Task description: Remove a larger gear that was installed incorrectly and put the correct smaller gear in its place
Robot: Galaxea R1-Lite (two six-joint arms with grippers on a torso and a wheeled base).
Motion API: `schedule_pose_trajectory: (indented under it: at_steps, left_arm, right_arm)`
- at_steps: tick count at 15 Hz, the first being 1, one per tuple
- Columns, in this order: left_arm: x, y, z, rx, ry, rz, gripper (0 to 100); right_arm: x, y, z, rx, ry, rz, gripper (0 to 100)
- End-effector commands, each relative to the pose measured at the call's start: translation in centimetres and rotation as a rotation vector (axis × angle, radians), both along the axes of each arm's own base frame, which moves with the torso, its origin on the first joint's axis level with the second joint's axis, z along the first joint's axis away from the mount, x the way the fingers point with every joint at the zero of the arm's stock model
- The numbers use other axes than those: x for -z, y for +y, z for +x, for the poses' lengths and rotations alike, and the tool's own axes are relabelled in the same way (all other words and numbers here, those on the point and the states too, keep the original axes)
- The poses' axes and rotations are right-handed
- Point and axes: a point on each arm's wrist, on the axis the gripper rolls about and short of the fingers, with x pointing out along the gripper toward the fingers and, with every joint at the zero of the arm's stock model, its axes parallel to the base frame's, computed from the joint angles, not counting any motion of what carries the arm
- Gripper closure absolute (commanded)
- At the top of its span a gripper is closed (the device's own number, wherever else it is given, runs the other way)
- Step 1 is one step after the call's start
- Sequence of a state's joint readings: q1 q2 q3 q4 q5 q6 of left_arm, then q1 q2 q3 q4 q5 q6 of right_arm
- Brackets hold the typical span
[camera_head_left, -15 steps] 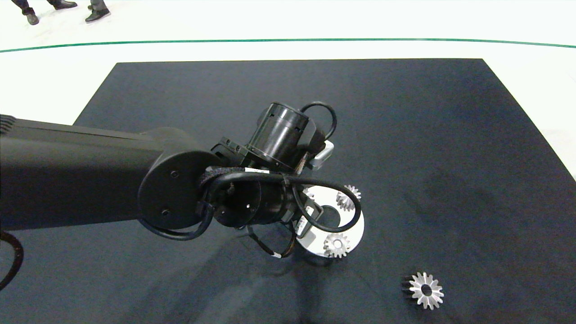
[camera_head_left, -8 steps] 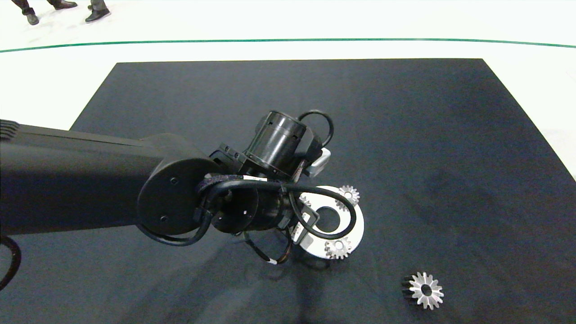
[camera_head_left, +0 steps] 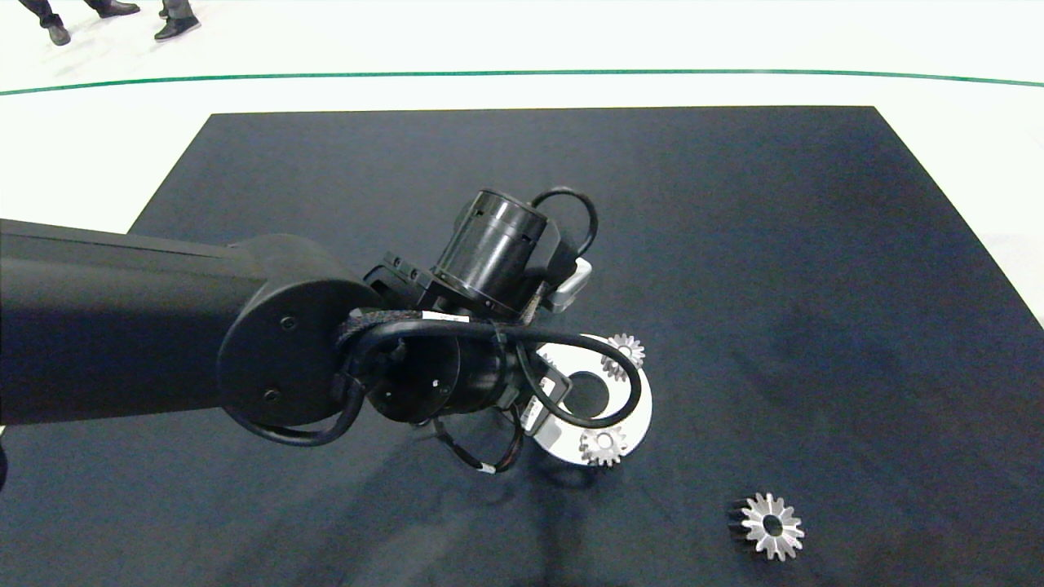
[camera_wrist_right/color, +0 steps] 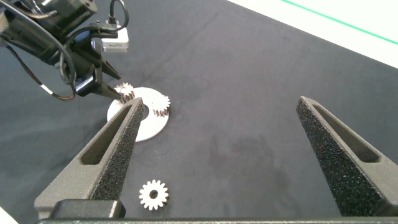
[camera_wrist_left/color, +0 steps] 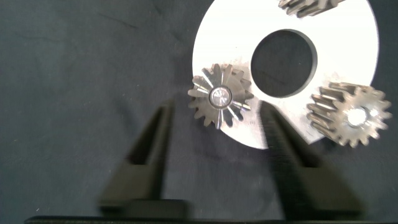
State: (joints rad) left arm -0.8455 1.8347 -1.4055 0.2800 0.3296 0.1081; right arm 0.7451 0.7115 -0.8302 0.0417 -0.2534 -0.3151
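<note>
Compared with a second ago, the left arm and the white ring plate (camera_head_left: 639, 414) are sitting slightly further left, and the left gripper (camera_wrist_left/color: 214, 134) is backing off the plate, so the swap appears essentially complete. The smaller gear (camera_wrist_left/color: 219, 96) is sitting at the plate's rim, just beyond the gripper's fingertips, with two matching small gears (camera_head_left: 604, 445) also on the plate. The left gripper is spread wide, gripping nothing. The larger gear (camera_head_left: 771, 526) is lying on the black mat (camera_head_left: 816, 244), well apart from the plate. The right gripper (camera_wrist_right/color: 217, 162) is hanging splayed and empty, far from the plate.
</note>
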Motion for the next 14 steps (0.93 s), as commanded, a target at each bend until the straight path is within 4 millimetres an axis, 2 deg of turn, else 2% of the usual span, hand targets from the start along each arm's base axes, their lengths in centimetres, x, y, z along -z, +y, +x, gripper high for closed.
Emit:
schedule_pose_trajectory:
  at_steps: [1, 2, 3, 5, 7, 8, 9, 11, 12, 14]
  left_arm:
    - [-2.8, 1.7, -1.7, -0.014, -0.040, -0.076, 0]
    - [-4.8, 3.7, -3.1, -0.024, -0.065, -0.109, 0]
    - [-7.1, 6.9, -5.3, -0.047, -0.096, -0.146, 0]
    - [-10.5, 14.6, -9.5, -0.171, -0.169, -0.204, 0]
    - [-13.6, 20.0, -14.2, -0.270, -0.338, -0.341, 0]
    - [-14.6, 22.1, -16.6, -0.312, -0.420, -0.390, 0]
    - [-15.3, 23.6, -18.6, -0.361, -0.488, -0.421, 0]
    - [-15.1, 26.1, -23.3, -0.503, -0.613, -0.372, 0]
    - [-14.6, 26.6, -25.2, -0.540, -0.648, -0.362, 0]
    - [-13.7, 27.3, -27.8, -0.546, -0.693, -0.382, 0]
  right_arm:
    - [0.0, -0.1, -0.1, 0.001, -0.007, -0.005, 0]
    - [0.0, -0.2, -0.2, 0.003, -0.011, -0.005, 0]
    - [0.0, -0.1, -0.1, 0.004, -0.009, -0.012, 0]
    - [-0.3, 0.1, 0.2, 0.012, -0.026, -0.015, 0]
    - [-0.8, 0.0, 0.1, 0.028, -0.051, 0.010, 0]
    - [-1.5, -0.2, -0.1, 0.042, -0.077, 0.045, 0]
    - [-1.7, -0.5, -0.3, 0.054, -0.095, 0.064, 0]
    - [-1.3, -1.2, -0.8, 0.163, -0.097, 0.084, 0]
    - [-0.5, -1.7, -1.3, 0.201, -0.098, 0.087, 0]
    - [1.3, -2.8, -2.6, 0.270, -0.103, 0.085, 0]
